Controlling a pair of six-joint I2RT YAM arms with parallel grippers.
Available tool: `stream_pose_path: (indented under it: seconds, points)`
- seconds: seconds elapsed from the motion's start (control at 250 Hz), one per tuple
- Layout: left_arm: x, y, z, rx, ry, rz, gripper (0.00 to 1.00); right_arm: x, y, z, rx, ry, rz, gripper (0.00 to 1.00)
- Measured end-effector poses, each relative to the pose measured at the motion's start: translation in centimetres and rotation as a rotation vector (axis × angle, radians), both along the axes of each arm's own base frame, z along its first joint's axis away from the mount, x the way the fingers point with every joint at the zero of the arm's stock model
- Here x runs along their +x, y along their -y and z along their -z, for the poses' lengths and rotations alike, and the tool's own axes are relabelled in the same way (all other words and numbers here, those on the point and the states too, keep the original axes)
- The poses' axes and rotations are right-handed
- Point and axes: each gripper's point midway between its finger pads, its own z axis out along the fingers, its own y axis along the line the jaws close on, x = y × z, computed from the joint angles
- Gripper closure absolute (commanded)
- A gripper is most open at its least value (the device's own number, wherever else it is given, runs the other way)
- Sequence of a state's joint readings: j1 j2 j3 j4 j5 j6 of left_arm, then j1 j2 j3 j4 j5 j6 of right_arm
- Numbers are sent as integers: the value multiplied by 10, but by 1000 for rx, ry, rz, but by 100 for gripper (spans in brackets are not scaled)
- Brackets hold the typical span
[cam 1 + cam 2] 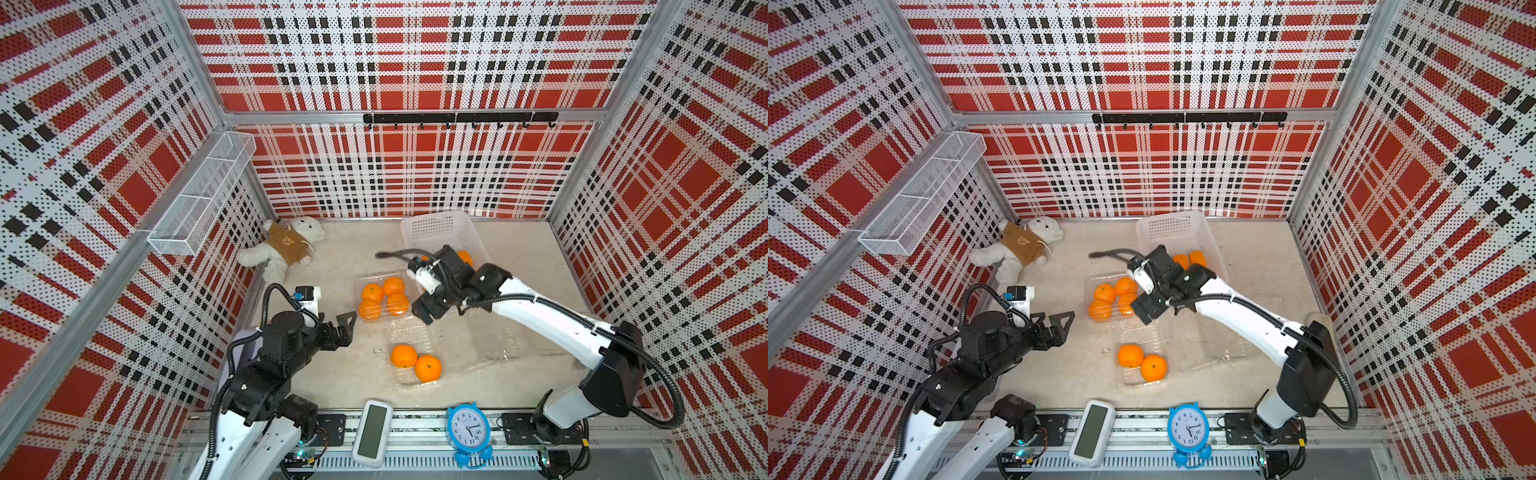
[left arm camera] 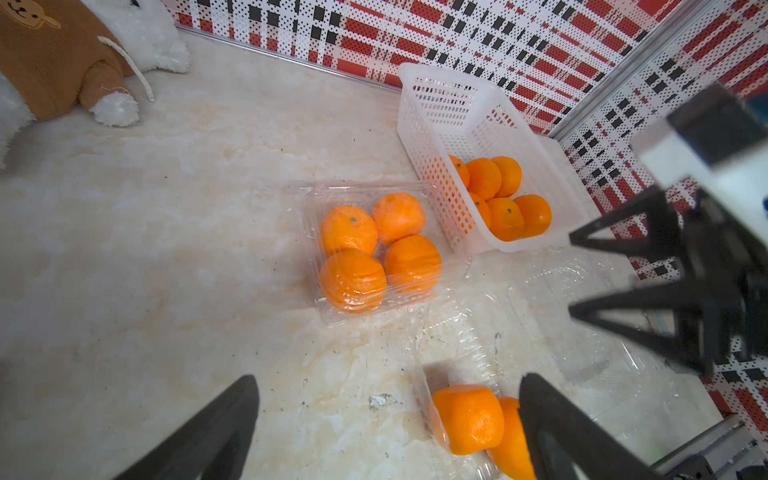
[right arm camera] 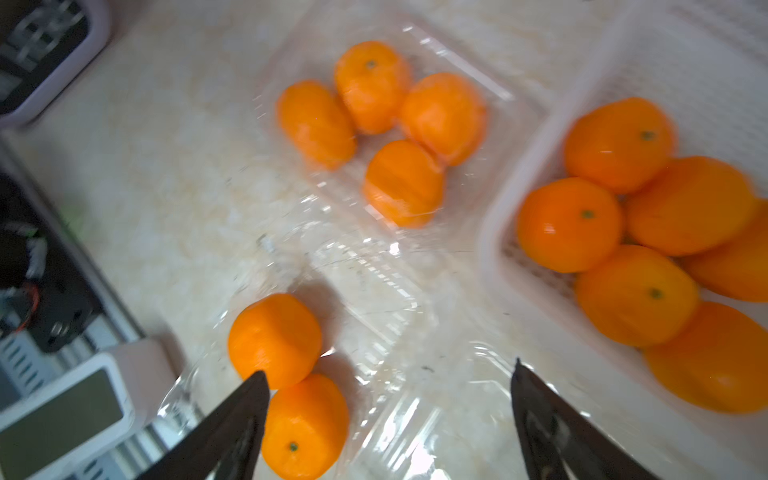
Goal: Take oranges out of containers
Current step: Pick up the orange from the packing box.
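Four oranges (image 1: 381,298) lie in a clear container (image 2: 309,199) with its lid down. A second container (image 1: 405,332) lies open, and two oranges (image 1: 417,362) sit in its near half. A third clear container (image 1: 494,336) lies empty under the right arm. Several more oranges (image 2: 498,195) rest in the white basket (image 1: 436,226). My right gripper (image 1: 424,312) hangs open and empty between the lidded container and the basket, above the open one (image 3: 388,370). Left of the containers, my left gripper (image 1: 348,328) is open with nothing between its fingers (image 2: 388,382).
A teddy bear (image 1: 286,247) lies at the back left. A white handheld device (image 1: 372,432) and a blue alarm clock (image 1: 468,432) stand on the front rail. A wire shelf (image 1: 199,195) hangs on the left wall and a hook rail (image 1: 457,118) on the back wall.
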State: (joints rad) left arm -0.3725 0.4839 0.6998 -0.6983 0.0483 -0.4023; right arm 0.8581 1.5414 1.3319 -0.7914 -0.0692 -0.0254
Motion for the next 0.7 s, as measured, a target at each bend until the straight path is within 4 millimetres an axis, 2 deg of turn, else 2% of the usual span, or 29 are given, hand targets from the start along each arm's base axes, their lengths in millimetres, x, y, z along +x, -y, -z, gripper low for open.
stream_pose_path:
  seconds: [0.088, 0.216, 0.416, 0.7]
  points:
    - [0, 0, 0, 0, 0, -1, 1, -32, -13, 29, -13, -22, -145, 0]
    - [0, -1, 0, 1, 0, -4, 0, -54, -27, 52, -36, -23, -290, 0]
    - [0, -1, 0, 2, 0, -4, 1, -57, -51, 68, -12, 21, -444, 3]
    - [1, -2, 0, 6, 0, -11, 1, -60, -58, 92, -34, 37, -567, 9]
